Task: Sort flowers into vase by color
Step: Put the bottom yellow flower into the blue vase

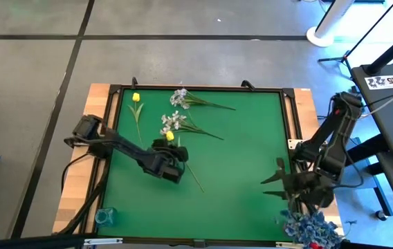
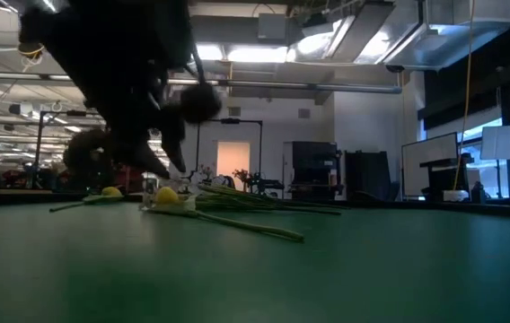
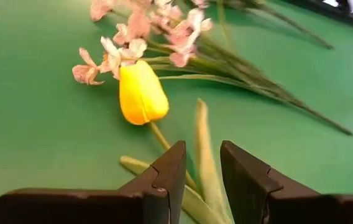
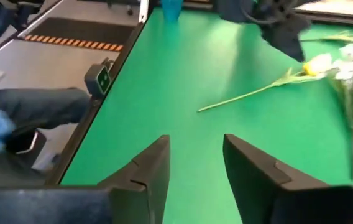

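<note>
My left gripper [image 3: 202,177] sits low over the yellow tulip [image 1: 170,136], fingers parted astride its stem just below the bloom, not yet clenched. The white spray [image 1: 173,120] lies touching that bloom, so I judge a closing pinch could snag its stalks and drag both. My right gripper [image 4: 196,168] is moving and still opening, well apart from the tulip.

Yellow tulips [image 1: 169,136] and white sprays [image 1: 178,97] flat on green mat, blue sprays [image 1: 312,227] seemingly off-mat.
</note>
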